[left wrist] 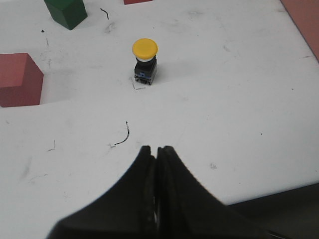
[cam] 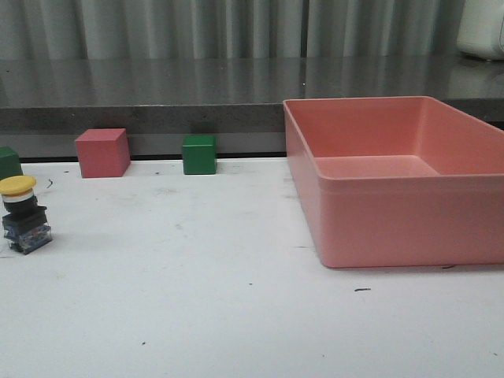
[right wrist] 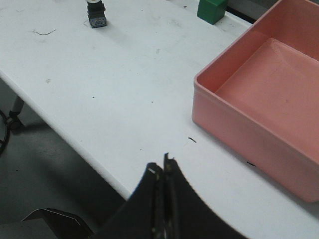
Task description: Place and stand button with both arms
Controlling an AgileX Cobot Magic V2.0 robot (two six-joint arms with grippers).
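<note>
The button [cam: 22, 214] stands upright on the white table at the far left, yellow cap on top, black body with blue terminals below. It also shows in the left wrist view [left wrist: 145, 62] and at the edge of the right wrist view [right wrist: 96, 14]. My left gripper [left wrist: 155, 149] is shut and empty, raised well back from the button. My right gripper [right wrist: 162, 163] is shut and empty, above the table's front edge, far from the button. Neither arm shows in the front view.
A large pink bin [cam: 398, 185] stands at the right. A pink cube [cam: 102, 152] and a green cube [cam: 198, 154] sit at the back of the table. Another green cube [cam: 9, 163] is at the far left, behind the button.
</note>
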